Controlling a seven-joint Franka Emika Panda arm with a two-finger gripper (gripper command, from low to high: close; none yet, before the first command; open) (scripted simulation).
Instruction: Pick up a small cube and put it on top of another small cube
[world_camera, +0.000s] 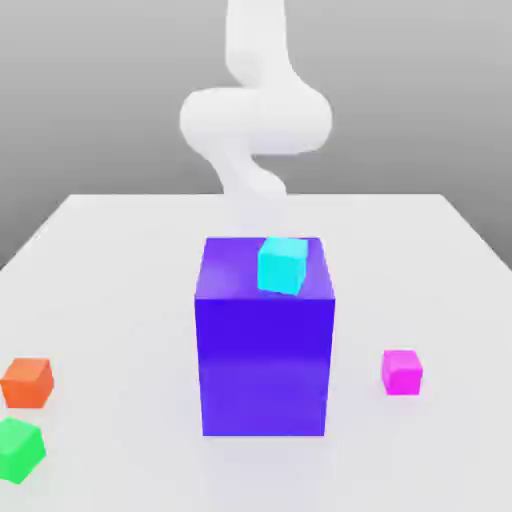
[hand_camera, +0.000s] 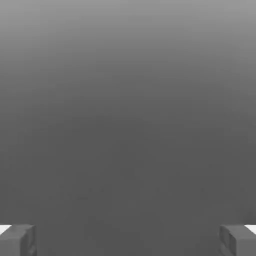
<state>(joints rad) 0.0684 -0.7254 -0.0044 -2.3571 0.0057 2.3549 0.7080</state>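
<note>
Nothing is held now: your gripper (hand_camera: 128, 240) hangs spread and empty. The cyan cube (world_camera: 282, 265) sits atop the big blue block (world_camera: 264, 350); orange (world_camera: 27, 382), green (world_camera: 20, 449) and magenta (world_camera: 401, 371) cubes apparently lie untouched on the table (world_camera: 120, 260).

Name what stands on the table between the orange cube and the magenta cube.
In the exterior view, the large blue block stands between the orange cube and the magenta cube, apart from both, with a cyan cube resting on its top.
</note>
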